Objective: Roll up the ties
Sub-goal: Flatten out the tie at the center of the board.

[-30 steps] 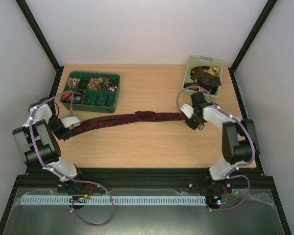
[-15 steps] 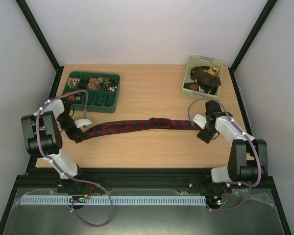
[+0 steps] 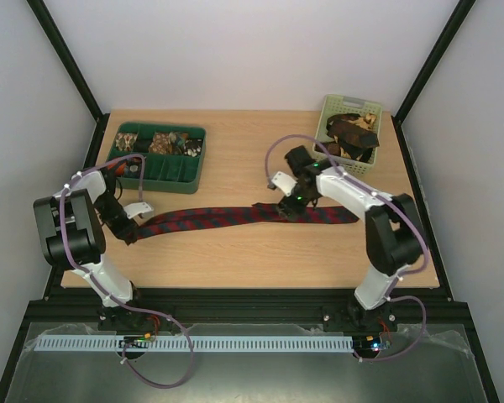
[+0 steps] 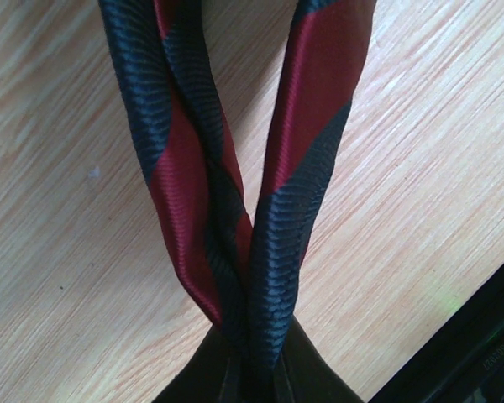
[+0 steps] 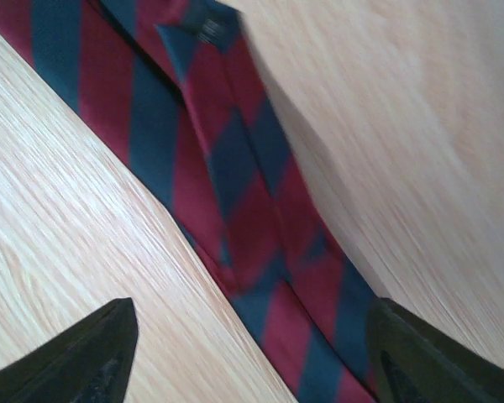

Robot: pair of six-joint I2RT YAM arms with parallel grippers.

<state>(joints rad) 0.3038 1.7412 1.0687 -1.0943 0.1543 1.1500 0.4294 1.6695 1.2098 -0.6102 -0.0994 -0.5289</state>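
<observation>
Striped tie (image 3: 218, 216) — dark red crossed with navy — lies stretched along the middle of the tabletop (image 3: 252, 256), running from near the left edge towards the right edge, with a doubled-over patch part-way along. A dark green tray (image 3: 164, 183) sits at the far left corner and a pale basket (image 3: 322, 138) holding more ties (image 3: 353, 134) at the far right corner.

At the left end of the cloth, the left tool (image 3: 134, 228) is clamped shut on it. The right tool (image 3: 290, 206) hangs over the doubled-over patch with its jaws spread wide, holding nothing.

To my eye the fabric is light, limp and rather slippery, so it would likely slump or slide unless pinched flat across its width, close to an end.

From above you get the whole length and both containers, but no detail of the grips. The left wrist view alone shows two strands converging into the pinch. Only the right wrist view shows a pointed tip — with a small dark label — resting on the wider band between the open fingers.
</observation>
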